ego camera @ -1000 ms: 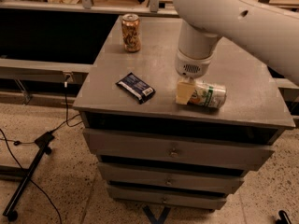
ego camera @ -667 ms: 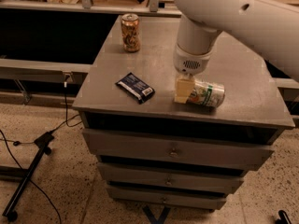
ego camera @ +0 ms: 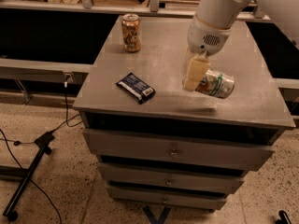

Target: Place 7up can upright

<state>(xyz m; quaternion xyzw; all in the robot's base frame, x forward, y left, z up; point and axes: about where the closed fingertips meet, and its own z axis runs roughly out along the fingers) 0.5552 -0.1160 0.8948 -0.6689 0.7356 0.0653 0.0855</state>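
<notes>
Camera view, and I've got the white robot arm (ego camera: 219,13) coming down from the upper right of the frame. Its cream-coloured tool (ego camera: 195,78) sits right of centre, low over the grey surface (ego camera: 163,55). The small white and silver 7up can with green markings (ego camera: 216,83) is held tilted in the air there. Its left end is tucked behind the tool and its silver end points toward the right edge. The tool is right against the can, closed on it and holding it clear of the surface.

In the upper middle, a brown-gold patterned can (ego camera: 131,32) stands upright near the back of the surface. A flat dark blue packet with a white label (ego camera: 135,87) lies left of centre near the front edge. It is well apart from both cans.
</notes>
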